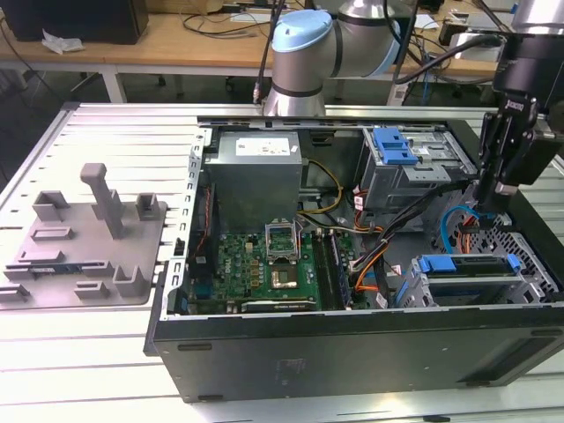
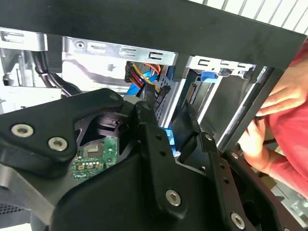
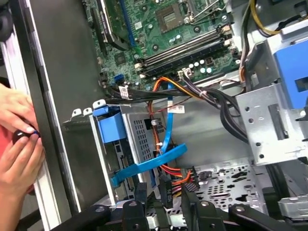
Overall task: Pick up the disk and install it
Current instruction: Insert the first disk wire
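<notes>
Partly hidden, disk (image 1: 467,264) in its cage (image 1: 536,280), tool (image 1: 487,204) near it, fingers (image 2: 147,126) parted, holding nothing, tips obscured.

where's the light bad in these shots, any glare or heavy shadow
Exterior view: even room light, the slatted table washes pale, the case's near wall reads near black. Second wrist view: the black end effector sits dark against bright chassis metal. First wrist view: the motherboard is evenly lit, with a mild sheen on the grey metal bracket.
</notes>
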Robot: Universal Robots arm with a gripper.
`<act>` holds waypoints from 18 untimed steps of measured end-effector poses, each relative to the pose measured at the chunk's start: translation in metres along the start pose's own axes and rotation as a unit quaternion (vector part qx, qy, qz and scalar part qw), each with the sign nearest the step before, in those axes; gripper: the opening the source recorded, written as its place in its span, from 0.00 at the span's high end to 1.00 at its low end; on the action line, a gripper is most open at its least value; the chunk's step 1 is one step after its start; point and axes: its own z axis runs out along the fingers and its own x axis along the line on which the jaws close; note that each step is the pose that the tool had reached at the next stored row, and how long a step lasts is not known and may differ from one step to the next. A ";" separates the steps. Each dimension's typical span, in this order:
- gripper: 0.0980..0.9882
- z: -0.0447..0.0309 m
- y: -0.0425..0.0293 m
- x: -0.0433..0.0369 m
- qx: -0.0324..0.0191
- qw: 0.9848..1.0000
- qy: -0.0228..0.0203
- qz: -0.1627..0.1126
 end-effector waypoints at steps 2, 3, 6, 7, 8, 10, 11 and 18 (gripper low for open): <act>0.64 0.0025 0.0002 -0.0011 0.002 1.000 0.008 0.000; 0.64 0.0032 0.0002 -0.0015 0.002 1.000 0.008 -0.001; 0.64 0.0026 0.0018 -0.0076 0.004 1.000 0.011 -0.004; 0.64 0.0018 0.0027 -0.0100 0.007 1.000 0.019 -0.006; 0.64 0.0018 0.0030 -0.0108 0.009 1.000 0.028 -0.009; 0.64 0.0021 0.0035 -0.0116 0.010 0.999 0.030 -0.010; 0.66 0.0024 0.0040 -0.0124 0.011 0.999 0.030 -0.011; 0.81 0.0034 0.0063 -0.0158 0.013 0.999 0.033 -0.015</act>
